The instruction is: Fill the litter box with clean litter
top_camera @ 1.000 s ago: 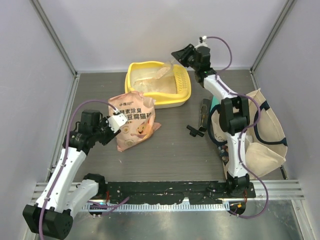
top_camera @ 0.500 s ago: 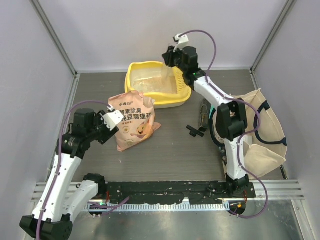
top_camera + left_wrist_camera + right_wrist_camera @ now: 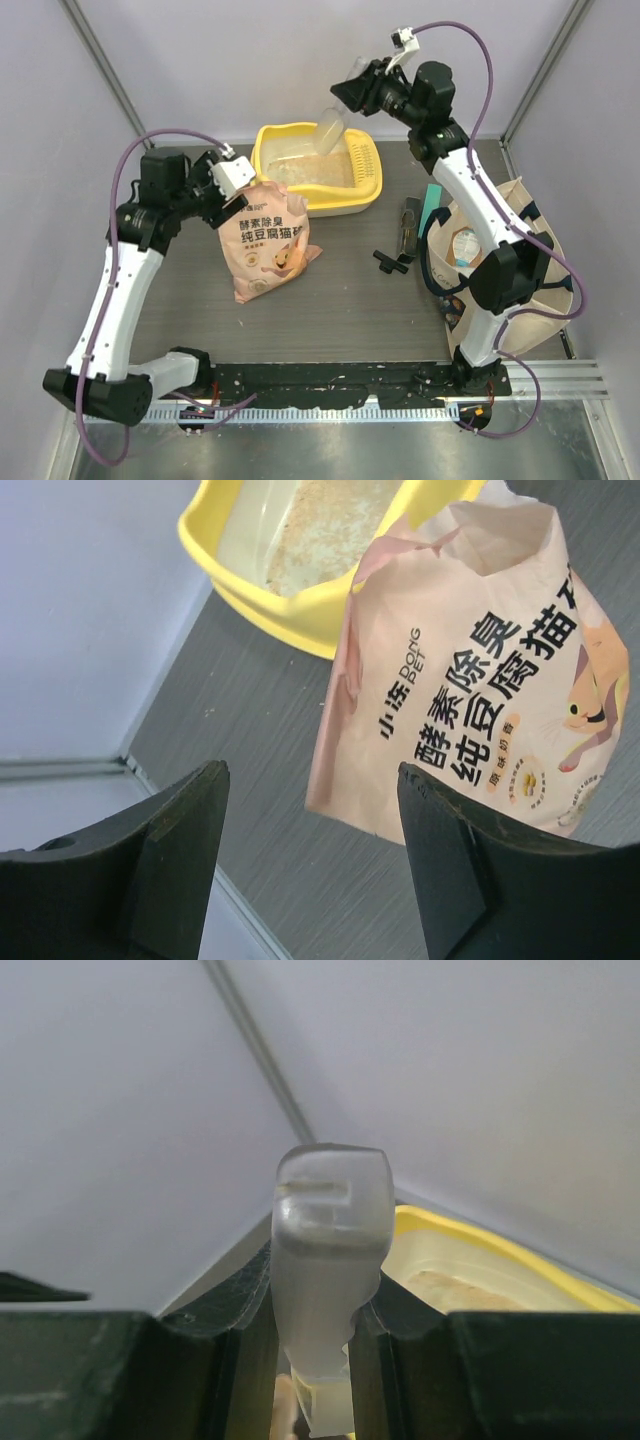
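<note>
Two grippers work over the surface (image 3: 350,300). With its fingers spread wide and nothing between them, the left gripper (image 3: 310,770) has the peach litter bag (image 3: 268,245) standing just ahead of it. Clamped on a translucent plastic scoop (image 3: 330,128), the right gripper (image 3: 320,1290) has the yellow litter box (image 3: 345,196) below it, with pale litter (image 3: 300,170) covering part of the box's floor.

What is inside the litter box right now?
Pale beige litter covers part of the litter box floor. The peach bag hides one part of the inside.
</note>
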You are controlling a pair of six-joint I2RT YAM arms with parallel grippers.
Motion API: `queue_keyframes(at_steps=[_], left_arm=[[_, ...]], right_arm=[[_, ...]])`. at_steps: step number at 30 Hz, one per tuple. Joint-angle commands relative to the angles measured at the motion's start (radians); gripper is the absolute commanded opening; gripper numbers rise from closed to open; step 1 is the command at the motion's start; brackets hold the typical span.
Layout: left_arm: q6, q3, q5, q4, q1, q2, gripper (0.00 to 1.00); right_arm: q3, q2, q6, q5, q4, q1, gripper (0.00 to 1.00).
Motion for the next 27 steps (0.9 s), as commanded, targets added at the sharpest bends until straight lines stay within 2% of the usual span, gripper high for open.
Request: queue_keyframes(at_steps=[1,2,7,15,18,22,25,27], left_arm=[[0.094,0.116,0.119,-0.113,-0.003,0.115,0.72],[0.095,0.171,0.13,-0.14,-0.002,0.149,0.72],[0.059,0.248,0.153,-0.219,-0.002,0.281,0.65],[0.044,0.19,0.185,-0.237,-0.006,0.265,0.47],[0.032,0.179,0.197,-0.26,-0.012,0.261,0.33],[0.0,0.177,0.213,-0.288,-0.012,0.252,0.1],[-0.03,0.161,0.223,-0.289,-0.011,0.23,0.0],[-0.051,0.138,0.222,-0.27,-0.011,0.215,0.0]], right_arm=[[-0.022,-0.036,0.145,-0.216,-0.04,0.014,0.01],[-0.031,-0.047,0.146,-0.219,-0.04,0.02,0.01],[-0.085,-0.066,0.071,-0.193,-0.146,0.078,0.01],[-0.077,-0.037,0.051,-0.132,-0.16,0.147,0.01],[-0.047,-0.007,0.053,-0.115,-0.163,0.163,0.01],[-0.004,0.022,0.042,-0.057,-0.174,0.176,0.01],[0.009,0.036,0.019,0.009,-0.189,0.187,0.01],[0.016,0.043,-0.004,0.056,-0.209,0.193,0.01]])
